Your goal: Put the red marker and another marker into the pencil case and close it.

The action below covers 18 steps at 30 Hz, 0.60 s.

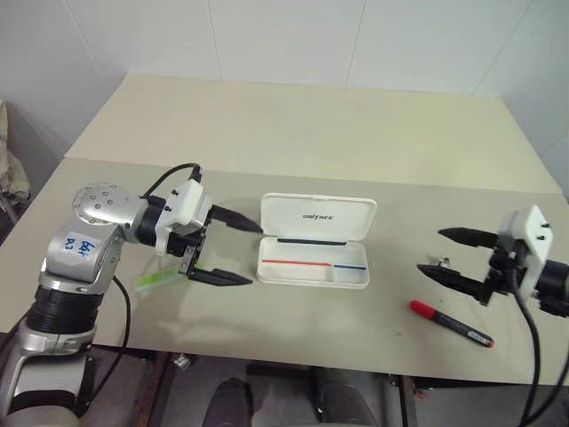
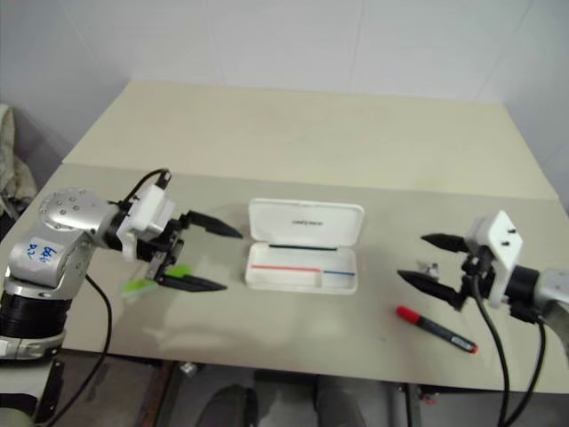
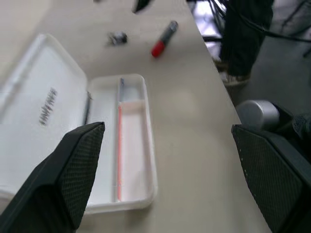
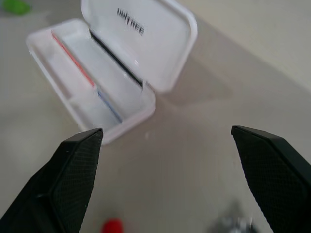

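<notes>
The white pencil case [image 1: 313,263] lies open mid-table, its lid [image 1: 317,216] with dark lettering tipped back, its tray with a red and blue stripe empty. The red marker [image 1: 450,322], red cap and black barrel, lies on the table to the case's right, just in front of my right gripper [image 1: 450,254], which is open and holds nothing. The light-green marker [image 1: 165,278] lies on the table to the case's left, partly hidden under my left gripper [image 1: 233,249]. That gripper is open and empty, pointing toward the case. The right wrist view shows the case [image 4: 97,97].
A small metal piece [image 3: 116,38] lies on the table near the right gripper. The beige table [image 1: 293,124] stretches far back behind the case. The front edge runs close below the markers.
</notes>
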Each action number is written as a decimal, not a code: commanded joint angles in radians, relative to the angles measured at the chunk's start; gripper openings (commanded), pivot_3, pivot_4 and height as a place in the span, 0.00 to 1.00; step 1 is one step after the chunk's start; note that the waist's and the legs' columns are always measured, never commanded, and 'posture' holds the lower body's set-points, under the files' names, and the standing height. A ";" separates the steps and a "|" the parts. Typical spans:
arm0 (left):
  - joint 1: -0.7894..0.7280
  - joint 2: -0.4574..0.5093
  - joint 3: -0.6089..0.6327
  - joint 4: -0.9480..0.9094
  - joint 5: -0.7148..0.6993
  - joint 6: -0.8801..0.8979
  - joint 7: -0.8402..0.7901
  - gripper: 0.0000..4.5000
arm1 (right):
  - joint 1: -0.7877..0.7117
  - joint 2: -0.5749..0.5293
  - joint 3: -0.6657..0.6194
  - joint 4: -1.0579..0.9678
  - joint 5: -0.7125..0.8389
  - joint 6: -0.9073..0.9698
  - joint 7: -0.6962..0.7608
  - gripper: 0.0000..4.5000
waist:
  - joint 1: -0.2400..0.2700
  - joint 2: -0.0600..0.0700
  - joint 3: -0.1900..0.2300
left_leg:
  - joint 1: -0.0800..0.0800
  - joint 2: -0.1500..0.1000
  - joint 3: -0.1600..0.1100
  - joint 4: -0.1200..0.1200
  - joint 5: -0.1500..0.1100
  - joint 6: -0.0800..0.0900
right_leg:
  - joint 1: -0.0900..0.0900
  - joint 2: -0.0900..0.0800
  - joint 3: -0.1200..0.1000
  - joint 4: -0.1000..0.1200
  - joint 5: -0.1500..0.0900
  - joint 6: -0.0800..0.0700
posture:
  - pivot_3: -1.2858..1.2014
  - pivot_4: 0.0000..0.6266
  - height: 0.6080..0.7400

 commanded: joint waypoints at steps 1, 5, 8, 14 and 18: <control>0.015 -0.058 0.011 -0.005 -0.039 -0.046 0.039 1.00 | 0.092 -0.060 -0.130 -0.095 0.033 0.095 0.046 1.00 | 0.001 0.000 0.000 | 0.000 0.000 0.000 0.000 0.000 0.000 | 0.000 0.000 0.000 0.000 0.000 0.000 | 0.52 0.24 1.00; 0.033 -0.103 -0.006 0.013 -0.037 -0.072 0.051 1.00 | 0.211 -0.115 -0.213 -0.166 0.019 0.233 0.059 1.00 | -0.005 -0.002 0.001 | 0.000 0.000 0.000 0.000 0.000 0.000 | 0.000 0.000 0.001 0.000 0.000 0.001 | 0.52 0.24 1.00; 0.010 -0.130 0.004 0.046 -0.045 -0.094 0.060 1.00 | 0.276 -0.144 -0.218 -0.186 -0.015 0.266 0.081 1.00 | -0.006 -0.003 0.001 | 0.002 0.000 0.000 0.000 0.000 0.000 | 0.001 0.001 0.001 0.000 0.000 0.000 | 0.52 0.24 1.00; -0.055 -0.087 0.033 0.029 -0.136 0.024 0.030 1.00 | 0.329 -0.181 -0.108 -0.081 -0.154 0.160 0.112 1.00 | -0.006 -0.008 0.004 | 0.002 0.000 0.000 0.001 0.000 0.000 | 0.002 0.001 0.002 -0.002 -0.001 -0.002 | 0.52 0.24 1.00; -0.060 -0.040 0.029 0.024 -0.115 0.007 0.021 1.00 | 0.274 -0.200 0.013 0.033 -0.228 0.098 0.107 1.00 | -0.011 -0.008 0.004 | 0.002 -0.001 0.001 0.000 0.000 0.000 | 0.003 0.000 0.003 -0.003 -0.002 -0.004 | 0.52 0.24 1.00</control>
